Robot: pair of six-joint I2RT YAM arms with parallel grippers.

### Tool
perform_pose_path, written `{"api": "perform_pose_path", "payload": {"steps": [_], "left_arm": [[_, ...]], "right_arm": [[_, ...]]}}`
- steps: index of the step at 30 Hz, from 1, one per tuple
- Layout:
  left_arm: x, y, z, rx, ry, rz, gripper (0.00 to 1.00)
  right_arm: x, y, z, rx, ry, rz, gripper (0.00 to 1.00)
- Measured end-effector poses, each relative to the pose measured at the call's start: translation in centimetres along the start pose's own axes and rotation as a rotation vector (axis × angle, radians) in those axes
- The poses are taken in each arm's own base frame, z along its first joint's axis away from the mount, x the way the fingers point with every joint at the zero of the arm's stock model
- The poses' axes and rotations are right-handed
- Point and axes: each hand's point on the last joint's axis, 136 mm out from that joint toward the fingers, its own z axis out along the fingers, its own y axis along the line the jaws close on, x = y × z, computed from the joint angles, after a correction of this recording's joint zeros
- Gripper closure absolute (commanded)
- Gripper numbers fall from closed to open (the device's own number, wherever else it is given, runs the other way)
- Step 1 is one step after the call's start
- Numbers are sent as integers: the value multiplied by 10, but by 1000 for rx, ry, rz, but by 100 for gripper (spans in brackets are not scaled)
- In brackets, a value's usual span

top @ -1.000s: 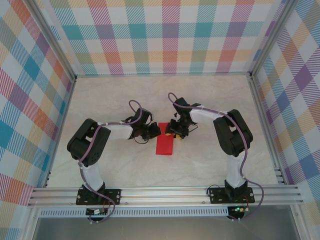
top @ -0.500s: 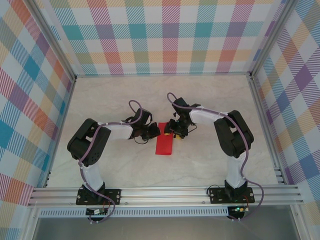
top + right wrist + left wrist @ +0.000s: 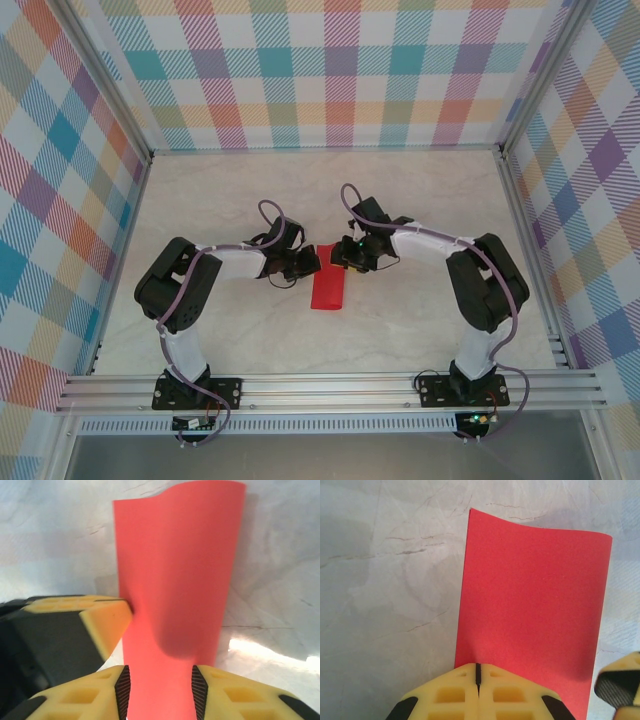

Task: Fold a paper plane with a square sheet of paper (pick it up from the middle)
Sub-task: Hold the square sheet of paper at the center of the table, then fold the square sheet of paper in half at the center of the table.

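Lying at worktop [image 3: 430, 200] centre: square sheet of paper [image 3: 328, 291], folded into a narrow strip. At its far end, left fingers [image 3: 451, 696] clenched, tips on paper. Right fingers [image 3: 85, 696] straddle it; not clamped.

The left arm [image 3: 175, 295] and the right arm [image 3: 480, 285] have black rounded joints, white shells and thin purple cables [image 3: 266, 209]. The left tool [image 3: 477, 675] and the right tool [image 3: 160, 692] have yellow fingers [image 3: 240, 700] with black ribbed pads [image 3: 198, 690].
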Motion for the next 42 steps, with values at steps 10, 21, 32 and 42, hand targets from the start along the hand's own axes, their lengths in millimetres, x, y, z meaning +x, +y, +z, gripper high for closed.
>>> {"api": "perform_pose_path", "payload": {"steps": [10,21,32,42], "left_arm": [[-1,0,0,-6,3,-2,96],[-1,0,1,-18,11,-7,97],[-1,0,1,-19,11,-7,97],[-1,0,2,-17,12,-7,97]], "right_arm": [[3,9,9,-67,38,-11,76],[12,-18,26,25,78,24,77],[14,-27,26,26,72,18,79],[37,-30,21,-21,116,24,83]]}}
